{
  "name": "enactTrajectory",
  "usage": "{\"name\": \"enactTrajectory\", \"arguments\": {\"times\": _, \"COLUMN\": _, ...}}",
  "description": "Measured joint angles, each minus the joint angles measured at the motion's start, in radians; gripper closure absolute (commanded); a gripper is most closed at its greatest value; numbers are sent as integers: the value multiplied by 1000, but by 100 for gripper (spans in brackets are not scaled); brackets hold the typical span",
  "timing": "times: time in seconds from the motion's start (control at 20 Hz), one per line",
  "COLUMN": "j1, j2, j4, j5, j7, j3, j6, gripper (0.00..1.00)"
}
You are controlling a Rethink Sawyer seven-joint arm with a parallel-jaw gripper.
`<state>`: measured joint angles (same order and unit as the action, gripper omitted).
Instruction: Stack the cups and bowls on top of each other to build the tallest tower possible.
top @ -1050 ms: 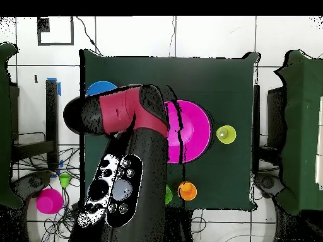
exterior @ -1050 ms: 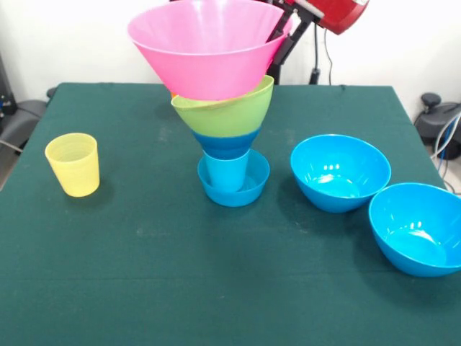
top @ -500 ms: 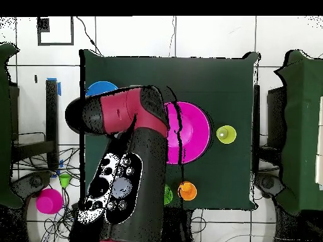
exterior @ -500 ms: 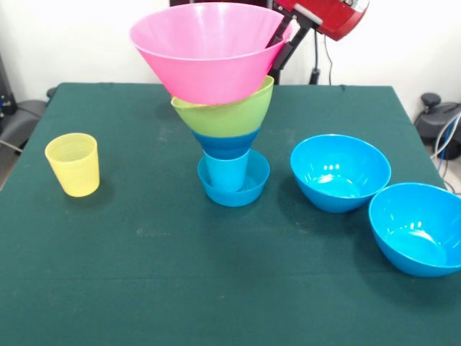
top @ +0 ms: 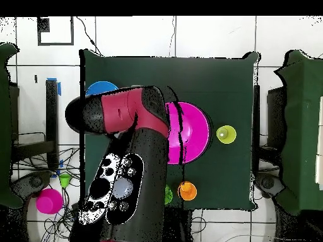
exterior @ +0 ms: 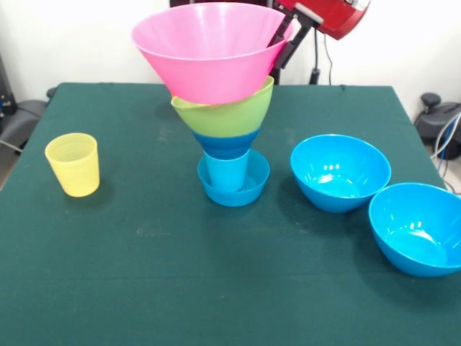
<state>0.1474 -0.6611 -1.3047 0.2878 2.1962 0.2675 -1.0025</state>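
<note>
The tower stands mid-table: a small blue bowl [exterior: 248, 189] holds a light blue cup [exterior: 226, 171], then a blue bowl [exterior: 226, 144], a lime green bowl [exterior: 225, 114] and, on top, a big pink bowl [exterior: 207, 50], which sits slightly tilted. My gripper [exterior: 279, 34] is shut on the pink bowl's right rim, one finger inside and one outside. A yellow cup [exterior: 73, 164] stands alone at the left. In the overhead view my arm [top: 126, 120] covers part of the pink bowl [top: 194, 132] and hides the gripper.
Two large blue bowls [exterior: 340, 171] [exterior: 418, 228] sit at the right of the front view. In the overhead view an orange cup [top: 187, 190] and a green cup [top: 168, 194] stand near the table's bottom edge. A blue bowl [top: 101, 89] shows above my arm.
The pink bowl has shifted a little to the right in the front view, with my gripper on its rim. Everything else is where it was.
</note>
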Motion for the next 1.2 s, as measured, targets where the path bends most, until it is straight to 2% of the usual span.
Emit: {"name": "enactTrajectory", "arguments": {"times": 1.2, "j1": 20, "j2": 23, "j4": 0, "j5": -50, "j7": 0, "j3": 27, "j6": 44, "gripper": 100}}
